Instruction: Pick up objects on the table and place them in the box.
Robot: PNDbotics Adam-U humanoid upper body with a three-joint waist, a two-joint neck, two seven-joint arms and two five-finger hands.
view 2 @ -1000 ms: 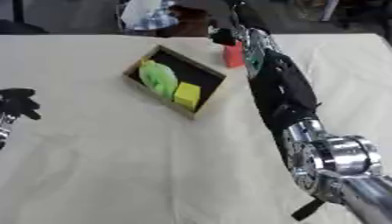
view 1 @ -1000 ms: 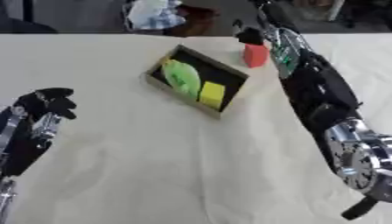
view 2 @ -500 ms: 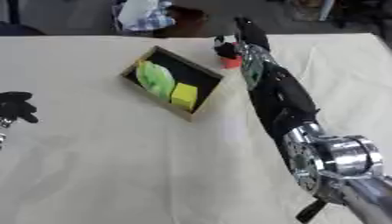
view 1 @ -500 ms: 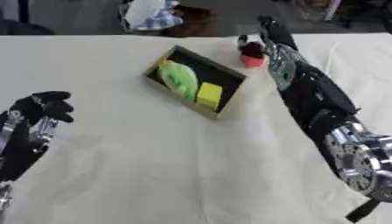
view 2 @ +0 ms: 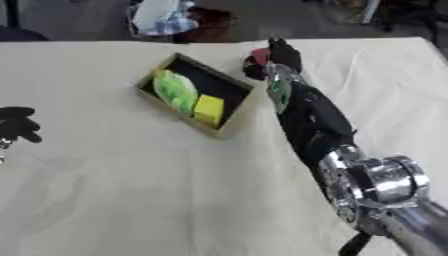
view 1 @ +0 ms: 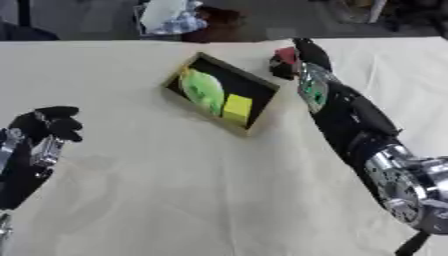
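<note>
At the left edge the robot's left hand (view 1: 48, 127) rests low above the cream cloth-covered table (view 1: 175, 200), its black fingers curled in and holding nothing. Mid-table sits the shallow black-lined cardboard box (view 1: 260, 89), turned askew, with 1 light green rounded object (view 1: 203, 91) and 1 yellow block (view 1: 237, 106) lying side by side inside it. Just beyond the box's far right corner, the right hand (view 1: 302, 57) at the end of the outstretched black arm is reaching with open fingers for a small red object (view 1: 285, 54), though I cannot tell whether that object touches the table.

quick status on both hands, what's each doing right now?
Left hand: fingers curled, holding nothing, idle at lower left.
Right hand: open, reaching for the small red object beside the black-lined box.
</note>
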